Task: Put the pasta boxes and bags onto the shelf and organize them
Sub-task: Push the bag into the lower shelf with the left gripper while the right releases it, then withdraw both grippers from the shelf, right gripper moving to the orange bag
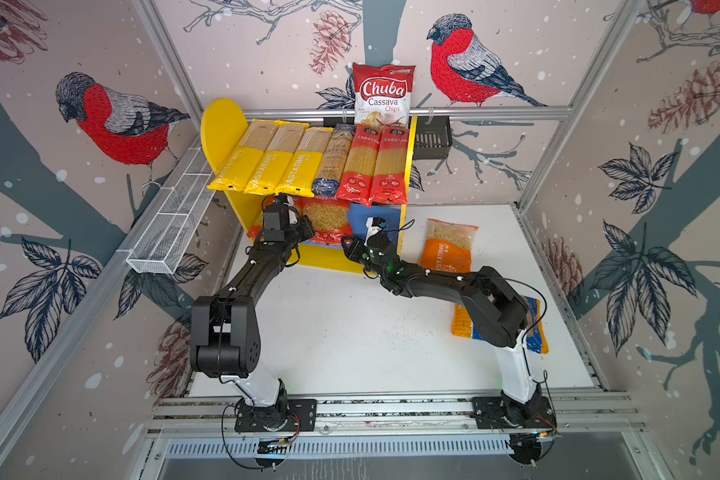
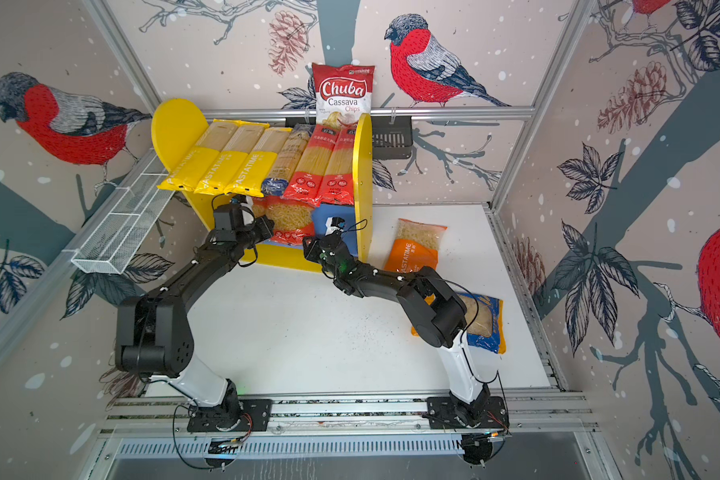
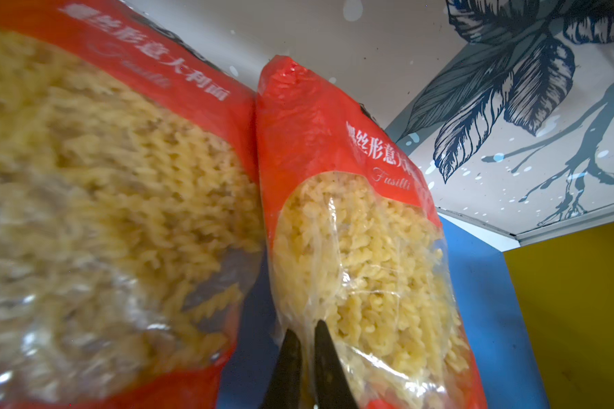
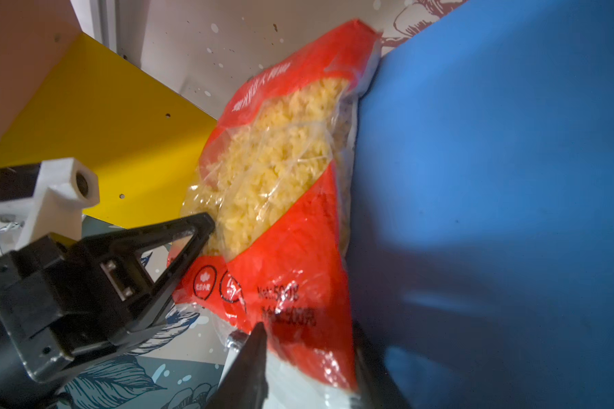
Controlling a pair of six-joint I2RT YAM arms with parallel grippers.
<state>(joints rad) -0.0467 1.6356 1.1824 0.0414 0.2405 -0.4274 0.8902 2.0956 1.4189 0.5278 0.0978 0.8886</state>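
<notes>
My left pincer (image 3: 303, 327) is closed, its fingers all but together against the clear film of a red fusilli bag (image 3: 351, 248); I cannot tell whether any film is nipped between them. My right pincer (image 4: 309, 329) stands partly apart, one finger on each side of that same bag's lower end, and I cannot tell whether it presses. The bag stands on the blue lower board (image 4: 475, 177) of the shelf (image 1: 221, 129), touching a second fusilli bag (image 3: 103, 212) on the round-topped panel's side. On the upper board, side by side, lie three yellow PASTATIME packs (image 1: 287, 166), a blue-labelled spaghetti pack (image 1: 335, 162) and two red spaghetti packs (image 1: 360, 166). On the bench (image 1: 350, 332), right of the shelf, lie an orange PASTATIME bag (image 1: 447, 249) and, partly under my right arm, a blue-and-orange bag (image 2: 485, 320).
</notes>
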